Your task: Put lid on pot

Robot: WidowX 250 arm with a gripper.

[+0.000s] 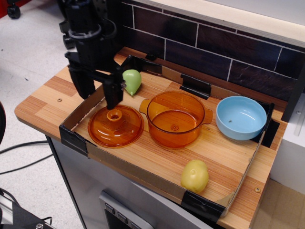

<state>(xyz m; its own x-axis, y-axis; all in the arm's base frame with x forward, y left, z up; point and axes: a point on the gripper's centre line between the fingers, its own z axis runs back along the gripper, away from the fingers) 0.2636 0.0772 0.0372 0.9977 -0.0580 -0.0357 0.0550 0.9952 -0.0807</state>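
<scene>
Orange lid [116, 126] flat beside the pot [175, 119], gripper [98, 93] spread open above its left edge.
Off-centre descent could miss the knob and shove the lid.

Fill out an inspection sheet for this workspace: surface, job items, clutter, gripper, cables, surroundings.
Surface: wooden table carrying a shallow cardboard tray taped at the corners.
Job items: lid lies flat in the tray, knob up, just left of the pot; the pot is upright, open and empty.
Clutter: light blue bowl right of the pot; green pear-shaped toy behind the lid; yellow-green toy fruit near the tray's front edge.
Gripper: gripper open, pointing down above the lid's left rear, holding nothing.
Cables: black cables on the floor at left.
Surroundings: dark brick wall behind; office chair wheels top left.
</scene>
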